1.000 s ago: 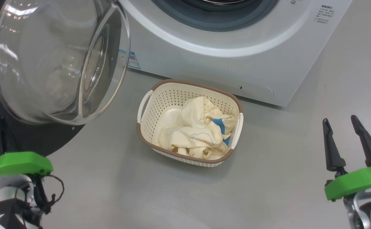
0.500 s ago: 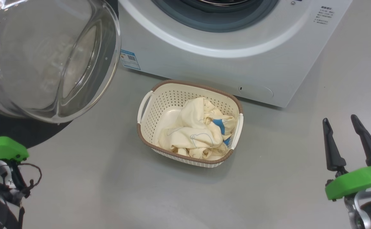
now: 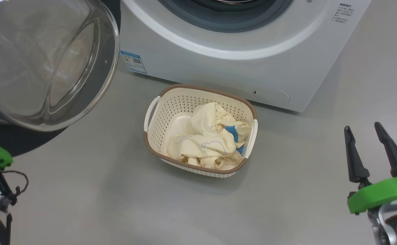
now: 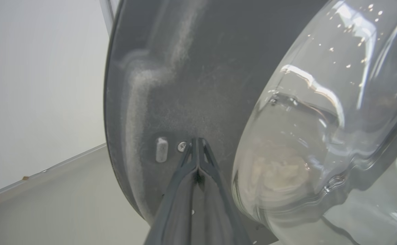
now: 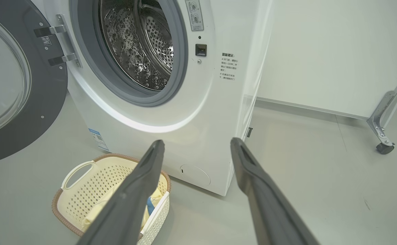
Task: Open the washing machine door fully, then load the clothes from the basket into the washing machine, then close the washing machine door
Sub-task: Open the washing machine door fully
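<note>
Floor point(image 3: 116, 204): smooth, matte, pale grey; unbroken from 5 to 9 o'clock in head view.
Rear wall point(image 5: 320, 51): plain off-white, 12 to 3 o'clock in right wrist view.
Base strip point(image 5: 297, 106): pale band at wall foot, 3 o'clock.
Metal leg point(image 5: 377, 124): silver, slanted, at 3 o'clock edge.
Caster point(image 5: 384, 148): small dark wheel under leg, on floor.
Floor mark point(image 5: 366, 204): short dark scuff, 4 o'clock.
Side wall point(image 4: 31, 85): plain white, 9 to 11 o'clock in left wrist view.
Side strip point(image 4: 48, 168): pale, at 8 o'clock.
Light: soft, even; floor shadows faint.
</note>
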Available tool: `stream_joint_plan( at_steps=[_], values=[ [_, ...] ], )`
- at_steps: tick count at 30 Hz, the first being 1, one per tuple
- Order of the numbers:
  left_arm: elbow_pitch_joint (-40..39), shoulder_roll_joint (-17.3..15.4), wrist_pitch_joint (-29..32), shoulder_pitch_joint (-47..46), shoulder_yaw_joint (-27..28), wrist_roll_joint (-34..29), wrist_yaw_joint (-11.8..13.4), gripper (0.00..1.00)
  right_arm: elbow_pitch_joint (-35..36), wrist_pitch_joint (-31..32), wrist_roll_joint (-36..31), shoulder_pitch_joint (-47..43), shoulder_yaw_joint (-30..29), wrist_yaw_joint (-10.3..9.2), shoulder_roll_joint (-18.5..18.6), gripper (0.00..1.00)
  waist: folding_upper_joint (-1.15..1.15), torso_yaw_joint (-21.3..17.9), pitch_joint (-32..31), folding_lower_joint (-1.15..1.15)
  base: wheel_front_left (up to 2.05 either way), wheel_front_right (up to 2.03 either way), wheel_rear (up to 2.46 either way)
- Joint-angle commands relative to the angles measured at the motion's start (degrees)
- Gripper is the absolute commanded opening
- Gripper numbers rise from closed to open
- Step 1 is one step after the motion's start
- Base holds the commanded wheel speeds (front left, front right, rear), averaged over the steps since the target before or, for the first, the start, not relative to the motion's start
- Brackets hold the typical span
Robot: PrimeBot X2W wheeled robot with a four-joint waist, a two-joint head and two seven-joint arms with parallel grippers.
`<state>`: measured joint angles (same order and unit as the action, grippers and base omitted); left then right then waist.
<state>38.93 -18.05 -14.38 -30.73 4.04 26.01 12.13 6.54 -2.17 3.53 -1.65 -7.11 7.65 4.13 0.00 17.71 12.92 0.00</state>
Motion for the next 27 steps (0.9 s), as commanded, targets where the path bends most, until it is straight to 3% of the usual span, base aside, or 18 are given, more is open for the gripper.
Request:
stream_joint_plan(
  at_steps=[1,9,19,20,22,23,24,25,27],
  values=[
    [-1.34,-3.7,-0.62,-2.51,2.85,-0.83,0.17,0.0,2.06,-0.22,0.38,2.47,1.26,-0.16,1.04,1.0,0.0,-0.04,0.07,0.0,0.0,0.0,0.0],
    [-5.94,-1.48,-0.62,-0.33,4.4,-2.5,0.01,0.0,1.97,-0.28,0.27,2.46,1.12,-0.16,0.84,1.0,0.0,-0.05,-0.12,0.0,0.0,0.0,0.0],
    [-23.47,5.43,-0.62,8.69,9.1,-6.39,-0.48,0.0,1.92,-0.39,0.24,2.38,1.07,-0.16,0.44,1.0,0.0,-0.38,-0.73,0.0,0.0,0.0,0.0],
    [-25.17,6.3,-0.62,9.62,9.21,-6.77,-0.85,0.27,1.94,-0.44,0.26,2.32,0.91,-0.16,0.4,1.0,0.0,-0.32,-0.69,0.0,0.0,0.0,0.0],
    [-28.29,7.96,-0.62,11.06,9.41,-7.48,-1.55,0.49,2.07,-0.57,0.22,2.16,0.65,-0.16,0.31,1.0,0.0,-0.18,-0.71,0.0,0.0,0.0,0.0],
    [-29.62,8.64,-0.62,11.75,9.45,-7.79,-1.99,0.73,2.11,-0.58,0.2,2.11,0.66,-0.16,0.26,1.0,0.0,-0.22,-0.74,0.0,0.0,0.0,0.0],
    [-31.02,9.41,-0.62,12.44,9.47,-8.14,-2.35,0.88,2.16,-0.59,0.19,2.1,0.73,-0.16,0.2,1.0,0.0,-0.27,-0.75,0.0,0.0,0.0,0.0],
    [-32.26,10.13,-0.62,13.11,9.34,-8.46,-2.78,0.97,2.19,-0.63,0.15,2.13,0.87,-0.16,0.16,1.0,0.0,-0.37,-0.78,0.0,0.0,0.0,0.0],
    [-34.27,11.41,-0.62,14.49,8.53,-9.07,-3.75,1.0,2.24,-0.78,0.09,2.2,1.1,-0.16,0.14,1.0,0.0,-0.61,-0.88,0.0,0.0,0.0,0.0]
  ],
)
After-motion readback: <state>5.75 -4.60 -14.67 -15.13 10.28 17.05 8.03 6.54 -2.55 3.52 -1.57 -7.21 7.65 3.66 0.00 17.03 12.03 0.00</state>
